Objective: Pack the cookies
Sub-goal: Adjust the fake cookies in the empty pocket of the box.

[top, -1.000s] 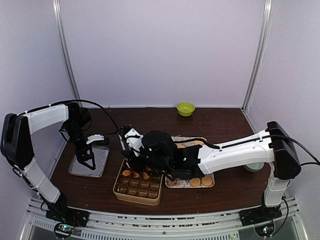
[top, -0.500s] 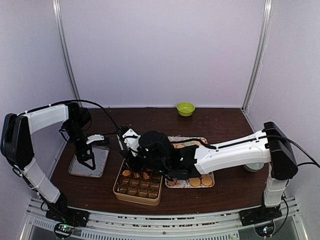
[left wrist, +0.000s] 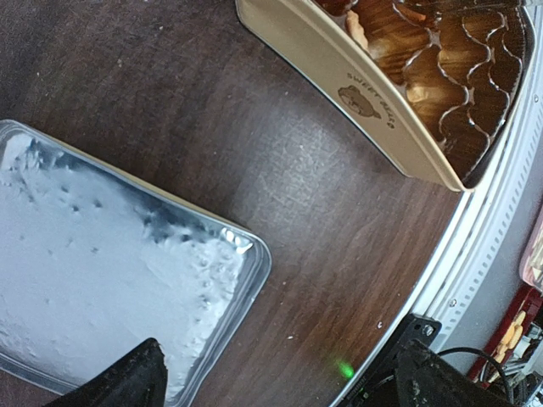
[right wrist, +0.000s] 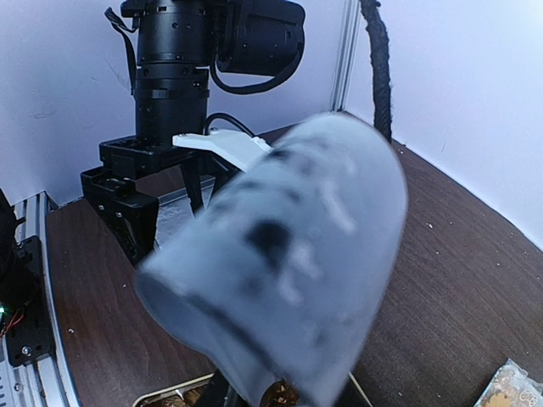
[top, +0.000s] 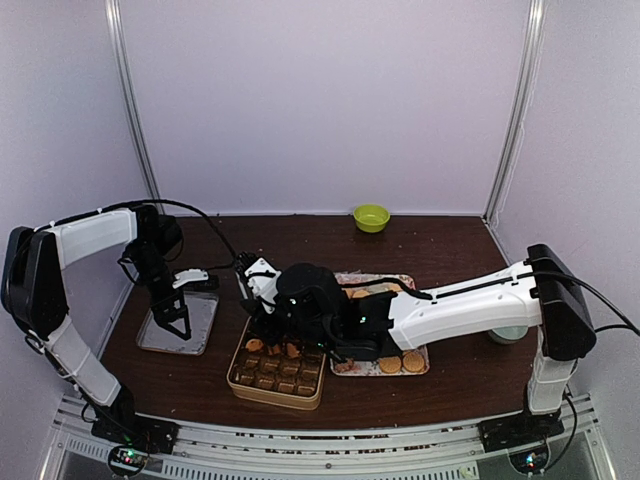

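Observation:
The cookie tin (top: 240, 383) with brown paper cups sits at the table's front centre, with golden cookies (top: 270, 348) in its far row. More round cookies (top: 401, 362) lie on a patterned tray (top: 345, 370) to its right. My right gripper (top: 262, 318) reaches across over the tin's far-left corner. In the right wrist view a blurred pale finger (right wrist: 288, 254) fills the frame and hides the jaws; a bit of the tin shows below it. My left gripper (left wrist: 280, 381) hangs open and empty over the edge of a metal tray (left wrist: 102, 254), left of the tin (left wrist: 373, 110).
A green bowl (top: 371, 217) stands at the back of the table. A pale round object (top: 510, 335) sits under the right arm near the right edge. The metal tray (top: 200, 335) lies at the left. White walls close in three sides.
The right arm has shifted slightly left over the tin's far edge. The left arm has not moved.

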Robot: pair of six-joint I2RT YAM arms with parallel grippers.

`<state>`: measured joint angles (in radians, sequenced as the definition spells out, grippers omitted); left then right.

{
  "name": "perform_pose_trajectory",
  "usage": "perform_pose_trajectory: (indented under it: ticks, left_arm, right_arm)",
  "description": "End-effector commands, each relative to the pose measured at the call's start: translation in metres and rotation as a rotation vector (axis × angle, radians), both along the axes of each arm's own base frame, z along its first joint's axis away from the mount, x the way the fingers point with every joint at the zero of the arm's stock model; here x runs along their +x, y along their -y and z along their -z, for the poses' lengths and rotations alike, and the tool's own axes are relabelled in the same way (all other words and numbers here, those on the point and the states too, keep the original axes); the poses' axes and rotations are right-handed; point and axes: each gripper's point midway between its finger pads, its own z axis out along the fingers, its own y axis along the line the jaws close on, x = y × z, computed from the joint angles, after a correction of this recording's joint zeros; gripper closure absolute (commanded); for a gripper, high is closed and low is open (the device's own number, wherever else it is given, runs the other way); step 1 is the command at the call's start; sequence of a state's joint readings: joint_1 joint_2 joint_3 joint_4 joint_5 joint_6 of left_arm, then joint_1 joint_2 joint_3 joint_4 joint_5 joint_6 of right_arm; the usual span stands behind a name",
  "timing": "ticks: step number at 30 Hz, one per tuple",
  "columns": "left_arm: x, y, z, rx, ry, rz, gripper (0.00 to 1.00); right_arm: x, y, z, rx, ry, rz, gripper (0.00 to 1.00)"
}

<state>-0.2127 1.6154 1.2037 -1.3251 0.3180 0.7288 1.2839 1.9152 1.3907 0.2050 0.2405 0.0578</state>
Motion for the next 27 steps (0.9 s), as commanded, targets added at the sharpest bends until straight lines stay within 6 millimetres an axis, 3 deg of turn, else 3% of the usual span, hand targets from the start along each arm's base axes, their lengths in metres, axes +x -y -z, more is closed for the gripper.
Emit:
perform_pose_trajectory:
  ticks: [1,6,12,18,27]
  left_arm:
    - [0.001,0.001,-0.003,-0.022,0.018,0.006,0.03]
    - [0.002,0.002,-0.005,-0.024,0.021,0.006,0.03]
    - [0.002,0.002,-0.004,-0.025,0.019,0.008,0.03]
    - [0.001,0.001,-0.003,-0.025,0.017,0.012,0.03]
    - [-0.001,0.001,-0.001,-0.022,0.012,0.015,0.03]
  right_arm:
    - [0.011,0.012,-0.011,-0.008,0.024,0.062,0.85]
    - [0.015,0.022,-0.03,0.016,0.063,0.093,0.9]
    - [0.019,0.027,-0.037,0.021,0.078,0.112,0.9]
    - [0.017,0.019,-0.032,0.041,0.05,0.091,0.75]
    - [0.016,0.008,-0.03,0.064,0.03,0.076,0.71]
